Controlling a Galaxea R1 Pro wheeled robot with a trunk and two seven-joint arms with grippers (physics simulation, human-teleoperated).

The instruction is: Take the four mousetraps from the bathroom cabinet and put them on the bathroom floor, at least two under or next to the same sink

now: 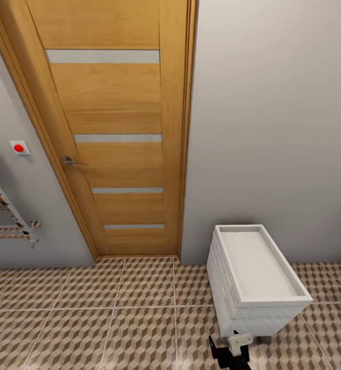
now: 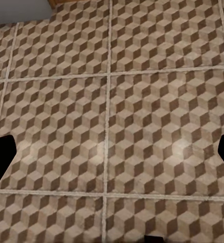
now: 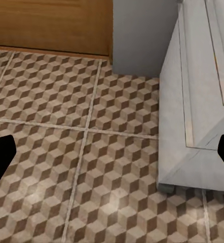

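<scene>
The mousetraps and the cabinet are out of view. The bathroom floor (image 1: 113,318) of brown, beige and white cube-pattern tiles spreads below me. My left gripper (image 2: 112,157) hangs open over bare tiles, its dark fingertips (image 2: 0,157) at the picture's edges with nothing between them. My right gripper (image 3: 112,154) is open too and holds nothing, just beside a white unit (image 3: 193,126). That unit (image 1: 257,277) has a shallow rectangular recessed top and stands against the wall; I cannot tell whether it is the bathroom sink. Part of my right arm (image 1: 232,352) shows at the head view's lower edge.
A shut wooden door (image 1: 119,133) with a lever handle (image 1: 71,162) faces me between grey walls. A red button (image 1: 19,148) and a towel rail (image 1: 8,221) are on the left wall. Open tiled floor lies in front of the door.
</scene>
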